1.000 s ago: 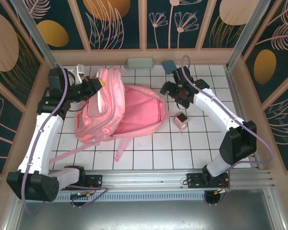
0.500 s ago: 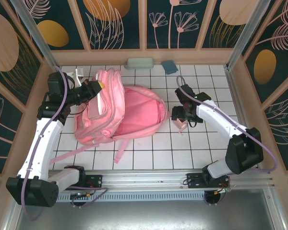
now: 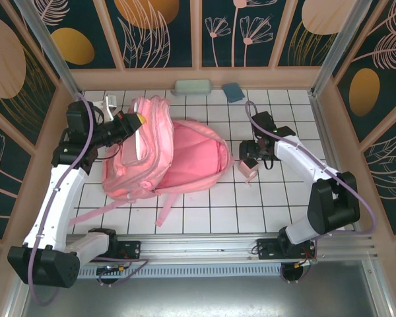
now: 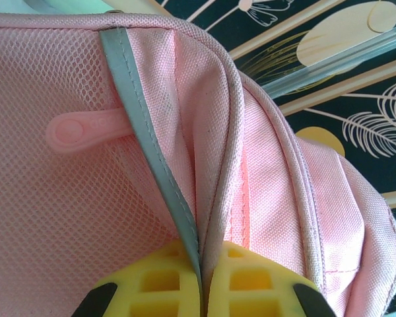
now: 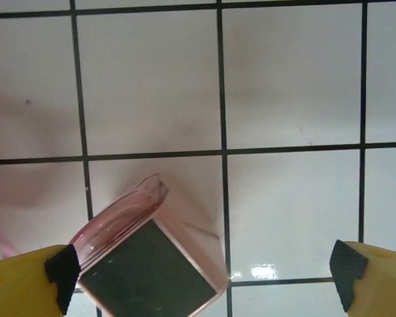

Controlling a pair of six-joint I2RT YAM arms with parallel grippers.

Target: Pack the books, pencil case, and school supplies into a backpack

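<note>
The pink backpack [image 3: 185,158] lies open on the tiled table, its front part propped up at the left. My left gripper [image 3: 133,127] is shut on the backpack's opening edge; in the left wrist view the yellow fingertips [image 4: 165,287] pinch the pink fabric [image 4: 270,165] and its grey strip. My right gripper [image 3: 251,157] hangs open just above the pink cube gadget [image 3: 248,170]. The cube [image 5: 145,271], dark face up, sits nearer the left of the two spread fingers [image 5: 26,284]. The mint pencil case [image 3: 192,86] and a small teal pad [image 3: 233,92] lie at the back wall. The books are out of view.
Pink straps [image 3: 165,205] trail from the backpack toward the near rail. White tiles [image 5: 284,79] stretch beyond the cube. Wooden-framed wall panels [image 3: 198,69] close in the table at the back and both sides.
My right arm came forward and down a little to hover over the pink cube. The left gripper kept its hold on the backpack.
</note>
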